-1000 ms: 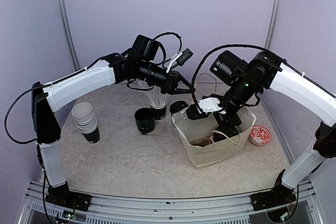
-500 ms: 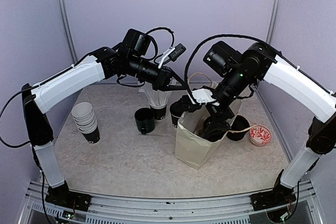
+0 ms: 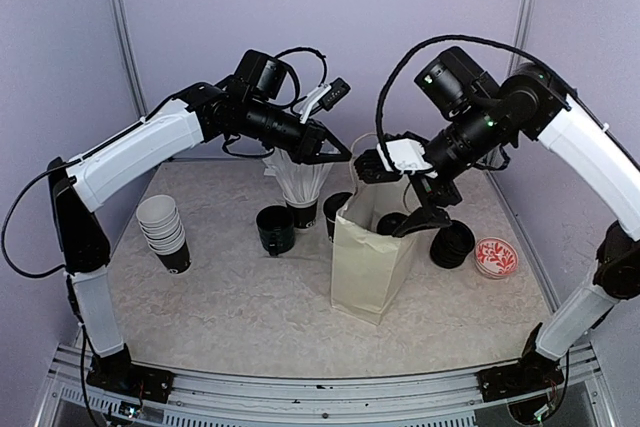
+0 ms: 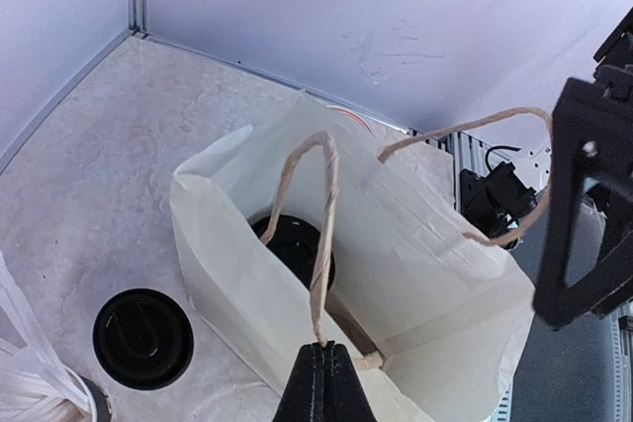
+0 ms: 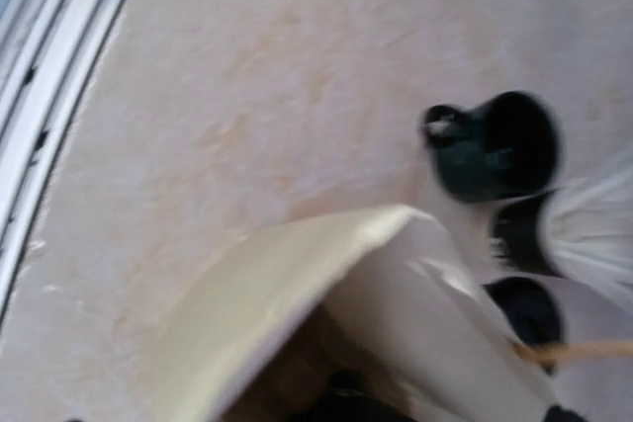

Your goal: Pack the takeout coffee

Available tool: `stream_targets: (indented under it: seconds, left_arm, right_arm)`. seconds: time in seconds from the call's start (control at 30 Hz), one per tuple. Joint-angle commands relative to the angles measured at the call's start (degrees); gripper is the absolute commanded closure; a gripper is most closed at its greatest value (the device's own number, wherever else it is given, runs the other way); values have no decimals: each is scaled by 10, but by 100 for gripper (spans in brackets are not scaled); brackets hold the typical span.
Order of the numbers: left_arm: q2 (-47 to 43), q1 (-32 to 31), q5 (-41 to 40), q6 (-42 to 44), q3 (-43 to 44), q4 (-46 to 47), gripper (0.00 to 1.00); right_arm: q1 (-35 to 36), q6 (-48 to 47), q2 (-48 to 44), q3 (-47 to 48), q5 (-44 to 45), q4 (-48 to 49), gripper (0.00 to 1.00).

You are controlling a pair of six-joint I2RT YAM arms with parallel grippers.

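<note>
One lidded cup [image 4: 294, 244] is sitting bagged; the left gripper [image 4: 324, 375] is clamping the bag's [image 4: 415, 274] handle [image 4: 321, 214], the right gripper's [image 3: 368, 167] state unclear. The neighbouring cup [image 4: 143, 338] likely goes next.

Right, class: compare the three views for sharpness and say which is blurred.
Right wrist view: smeared, the paper bag and dark mug soft-edged. Left wrist view: sharp on the bag's twine handle. Top view: crisp, evenly lit, soft shadows.

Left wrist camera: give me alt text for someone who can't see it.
The left gripper, shut, pinches one twine handle of an open cream paper bag, seen from above. A black-lidded takeout cup sits inside the bag, and a second lidded cup stands on the marbled table beside it.
</note>
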Motion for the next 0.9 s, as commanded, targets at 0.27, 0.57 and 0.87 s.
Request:
stream_targets:
  seconds: [0.27, 0.57, 0.87]
  left_arm:
    - [77, -25, -181, -4, 116, -7, 100]
    - [66, -41, -248, 4, 90, 0, 60]
    - [73, -44, -257, 20, 99, 45, 56]
  right_arm:
    - [-289, 94, -22, 27, -95, 127, 1]
    - [-372, 118, 12, -89, -124, 170, 13]
    - [-378, 149, -27, -187, -123, 254, 14]
